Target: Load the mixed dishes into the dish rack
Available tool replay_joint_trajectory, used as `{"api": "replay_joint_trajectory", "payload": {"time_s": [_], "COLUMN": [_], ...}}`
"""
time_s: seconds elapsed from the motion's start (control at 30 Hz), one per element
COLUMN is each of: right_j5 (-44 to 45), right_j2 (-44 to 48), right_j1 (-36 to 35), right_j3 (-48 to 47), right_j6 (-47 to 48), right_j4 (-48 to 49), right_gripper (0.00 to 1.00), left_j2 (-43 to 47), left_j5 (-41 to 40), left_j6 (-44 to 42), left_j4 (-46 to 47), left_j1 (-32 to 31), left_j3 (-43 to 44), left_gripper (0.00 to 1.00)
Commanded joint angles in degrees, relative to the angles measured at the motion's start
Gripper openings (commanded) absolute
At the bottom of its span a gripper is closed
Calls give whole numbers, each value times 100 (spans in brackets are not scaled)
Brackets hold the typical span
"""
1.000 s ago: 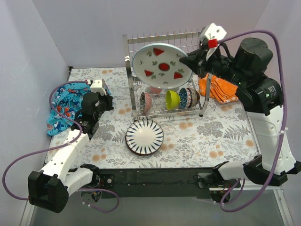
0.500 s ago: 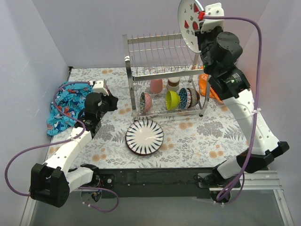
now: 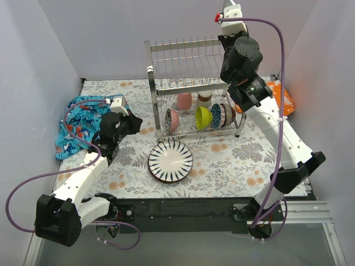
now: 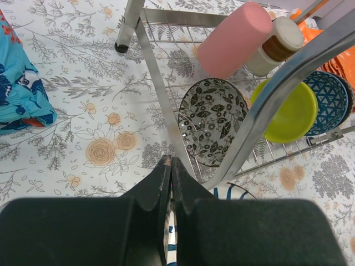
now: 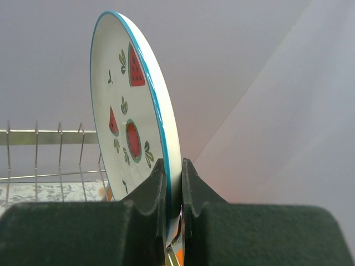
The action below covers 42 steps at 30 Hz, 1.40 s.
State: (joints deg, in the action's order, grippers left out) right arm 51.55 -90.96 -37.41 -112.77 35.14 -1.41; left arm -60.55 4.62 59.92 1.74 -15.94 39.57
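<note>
The right tool (image 5: 173,166) is clamped on the rim of the watermelon plate (image 5: 133,127) and holds it upright, high above the far right corner of the dish rack (image 3: 191,86). The left tool (image 4: 170,163) is pressed together and empty, well above the desk (image 3: 238,160) at the rack's left side.

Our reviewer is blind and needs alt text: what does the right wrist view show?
The right gripper pinches the lower rim of a blue-rimmed white watermelon plate, held on edge against a pale wall. Chrome wires of the dish rack show low at left.
</note>
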Motion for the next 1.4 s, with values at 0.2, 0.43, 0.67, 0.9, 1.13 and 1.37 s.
{"api": "replay_joint_trajectory", "payload": {"time_s": [0.2,0.43,0.67,0.9,1.13,1.37], "right_j5": [408,505,532,436,347,-312], "right_j2": [-124,-273,-247,-247,-273,-230], "right_j1": [14,58,216,401,401,279], "right_j3": [-500,-465,-185,-35,-131,-991], "right_j6": [283,362,310,-331,-656,-1139], "right_j4": [862,870,704,-94,-535,-1474], "right_gripper": [1,1,1,1,11,38], "left_j2": [123,88,70,26,-9,-70], "left_j5": [162,162,170,232,311,741], "left_j6": [318,406,441,477,512,451], "left_j4": [90,116,151,169,187,178], "left_j1": [12,4,4,4,4,4], "left_j3": [-143,-187,-222,-222,-248,-283], "left_gripper": [0,0,0,0,0,54]}}
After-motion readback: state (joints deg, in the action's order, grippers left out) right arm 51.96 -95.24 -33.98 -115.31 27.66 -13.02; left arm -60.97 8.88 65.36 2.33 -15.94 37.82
